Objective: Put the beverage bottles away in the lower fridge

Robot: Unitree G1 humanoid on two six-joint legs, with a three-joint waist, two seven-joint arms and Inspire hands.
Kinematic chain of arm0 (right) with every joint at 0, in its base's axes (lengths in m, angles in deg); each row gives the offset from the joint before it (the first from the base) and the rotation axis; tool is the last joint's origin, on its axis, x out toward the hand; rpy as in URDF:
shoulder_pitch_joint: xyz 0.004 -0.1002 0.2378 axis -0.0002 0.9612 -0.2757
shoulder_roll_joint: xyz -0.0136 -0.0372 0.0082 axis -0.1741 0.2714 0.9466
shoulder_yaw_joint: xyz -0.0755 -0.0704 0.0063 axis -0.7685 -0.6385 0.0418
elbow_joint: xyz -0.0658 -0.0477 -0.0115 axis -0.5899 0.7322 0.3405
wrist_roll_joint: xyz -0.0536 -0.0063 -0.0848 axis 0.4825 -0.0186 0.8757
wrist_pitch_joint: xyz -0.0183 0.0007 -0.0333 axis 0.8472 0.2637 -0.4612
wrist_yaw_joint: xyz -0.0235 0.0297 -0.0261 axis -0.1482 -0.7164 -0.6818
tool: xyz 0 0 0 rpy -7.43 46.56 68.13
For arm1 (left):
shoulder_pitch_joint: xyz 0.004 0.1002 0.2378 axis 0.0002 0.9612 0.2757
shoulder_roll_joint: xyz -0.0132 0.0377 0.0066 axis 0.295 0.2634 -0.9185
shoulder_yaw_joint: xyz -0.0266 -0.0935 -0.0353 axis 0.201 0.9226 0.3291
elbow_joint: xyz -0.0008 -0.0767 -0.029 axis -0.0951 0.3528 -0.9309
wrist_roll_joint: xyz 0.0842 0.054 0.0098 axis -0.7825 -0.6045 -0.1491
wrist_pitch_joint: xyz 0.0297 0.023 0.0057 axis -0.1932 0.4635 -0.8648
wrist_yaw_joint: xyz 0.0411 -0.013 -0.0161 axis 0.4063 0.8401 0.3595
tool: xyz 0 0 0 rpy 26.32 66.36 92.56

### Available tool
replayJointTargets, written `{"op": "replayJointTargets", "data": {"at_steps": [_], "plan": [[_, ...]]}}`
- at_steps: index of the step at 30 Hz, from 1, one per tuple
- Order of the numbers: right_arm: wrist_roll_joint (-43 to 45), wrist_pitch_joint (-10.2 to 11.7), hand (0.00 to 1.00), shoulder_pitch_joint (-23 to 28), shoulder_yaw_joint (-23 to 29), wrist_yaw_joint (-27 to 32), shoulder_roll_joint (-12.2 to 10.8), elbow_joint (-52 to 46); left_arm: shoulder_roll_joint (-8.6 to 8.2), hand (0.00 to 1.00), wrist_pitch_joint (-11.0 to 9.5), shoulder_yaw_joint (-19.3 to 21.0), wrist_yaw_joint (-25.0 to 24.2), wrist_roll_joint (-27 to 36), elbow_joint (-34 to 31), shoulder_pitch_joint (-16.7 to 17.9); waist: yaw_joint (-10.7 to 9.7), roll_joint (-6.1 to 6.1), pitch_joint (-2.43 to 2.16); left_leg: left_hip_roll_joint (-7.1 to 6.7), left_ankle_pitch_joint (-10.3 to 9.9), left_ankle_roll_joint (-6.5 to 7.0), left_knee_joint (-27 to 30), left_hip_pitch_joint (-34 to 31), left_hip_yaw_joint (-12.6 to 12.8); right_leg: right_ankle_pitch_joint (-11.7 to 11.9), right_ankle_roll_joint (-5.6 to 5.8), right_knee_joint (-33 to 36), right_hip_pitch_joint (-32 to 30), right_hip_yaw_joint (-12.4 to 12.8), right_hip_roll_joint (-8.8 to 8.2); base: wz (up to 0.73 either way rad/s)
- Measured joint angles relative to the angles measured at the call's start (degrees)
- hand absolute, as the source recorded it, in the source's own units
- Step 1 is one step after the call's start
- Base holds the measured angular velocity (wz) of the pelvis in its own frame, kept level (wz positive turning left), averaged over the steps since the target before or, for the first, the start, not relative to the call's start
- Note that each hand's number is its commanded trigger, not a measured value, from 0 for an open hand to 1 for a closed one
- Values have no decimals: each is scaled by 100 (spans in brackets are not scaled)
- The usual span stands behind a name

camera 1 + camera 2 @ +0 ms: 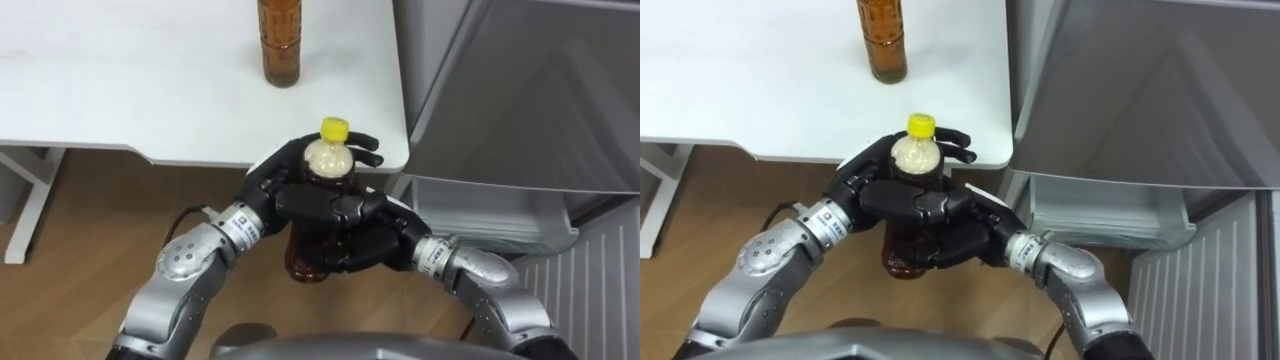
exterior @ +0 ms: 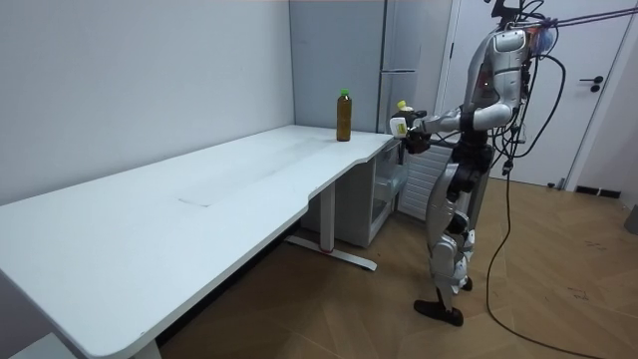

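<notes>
Both hands are closed on the yellow-capped bottle (image 1: pixel 328 162). The left hand (image 1: pixel 268 180) curls round its back from the left. The right hand (image 1: pixel 368 240) wraps its fingers across the front of the body, leaving the cap and pale neck clear above them. The bottle is upright and off the table (image 1: pixel 120 90), just out from the table's near right corner, with bare floor beneath it. A second drink, the brown bottle (image 1: pixel 280 45), stands upright further back on the table, inward from that corner, with no hand on it. The fridge (image 1: pixel 520 90) stands immediately right of the table. The lower fridge (image 2: pixel 391 189) is open, and a white shelf (image 1: pixel 485 212) shows below and to the right of the hands. In the room view the robot stands upright at the table's end beside the fridge, arms held forward. Assessment: the step in hand is the carry into the lower fridge, with one of two drinks lifted and neither stowed. The opening lies well below the hands, so the body likely needs to turn right and lower itself, not just reach with the arms. The bottle should stay upright and pass clear of the table corner and the door edge. Its base should sit flat on a shelf before either hand loosens. Risk: the smooth round body may slip if one hand releases in mid-carry.
</notes>
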Motion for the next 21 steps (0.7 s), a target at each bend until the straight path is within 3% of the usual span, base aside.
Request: {"op": "replayJointTargets", "data": {"at_steps": [8,15,19,21], "plan": [[-332,167,100,9,-5,-42,-9,11,7,0,0,46,2,-3,-277,-9,-48,3,-2,39,-9,-13,23,15,32,14,-19,27,11,36,25,-1],[-549,317,100,40,37,-220,-45,-100,64,0,-4,175,82,1,-816,-11,-148,88,-20,80,-79,-22,131,4,29,15,-24,16,90,45,63,0],[-553,299,100,184,50,-317,-38,-95,-14,0,-296,465,134,24,-1178,-16,-187,89,-20,68,-77,-20,134,12,33,10,-16,12,90,54,55,0],[-531,140,100,317,25,-305,-28,-75,-92,0,-638,492,138,239,-1392,-35,-175,84,-22,54,-76,-17,123,23,35,5,-9,17,95,56,43,0]]}}
